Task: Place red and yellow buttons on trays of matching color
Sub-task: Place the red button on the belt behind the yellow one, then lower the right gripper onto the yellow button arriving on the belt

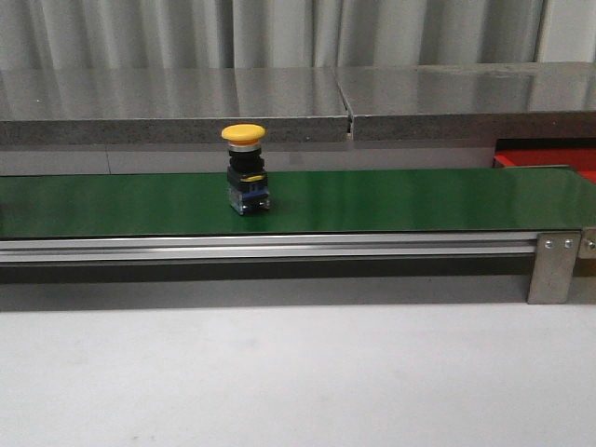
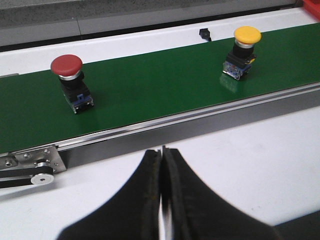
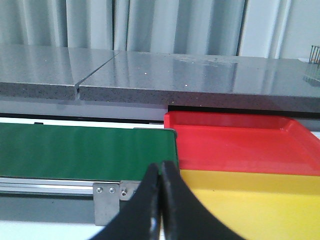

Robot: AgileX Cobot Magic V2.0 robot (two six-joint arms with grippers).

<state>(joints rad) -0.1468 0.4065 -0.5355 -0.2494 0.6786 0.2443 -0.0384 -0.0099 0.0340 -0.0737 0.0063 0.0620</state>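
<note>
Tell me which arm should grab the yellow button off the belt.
Probably right: it waits by the trays at the belt's end, though the shut left gripper has the yellow button on the belt in view. The right gripper sees only the trays, no button.

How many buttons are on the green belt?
2. The yellow button stands upright near the belt's middle; the red button stands farther along, seen only by the left wrist camera. Others may be out of view.

I count two buttons: one yellow button [image 2: 247, 34] at the upper right of my left wrist frame, one red button [image 2: 66, 65] at its upper left. Two trays: one red tray [image 3: 240, 142], one yellow tray [image 3: 260, 200]. One green belt [image 1: 391, 200].
</note>
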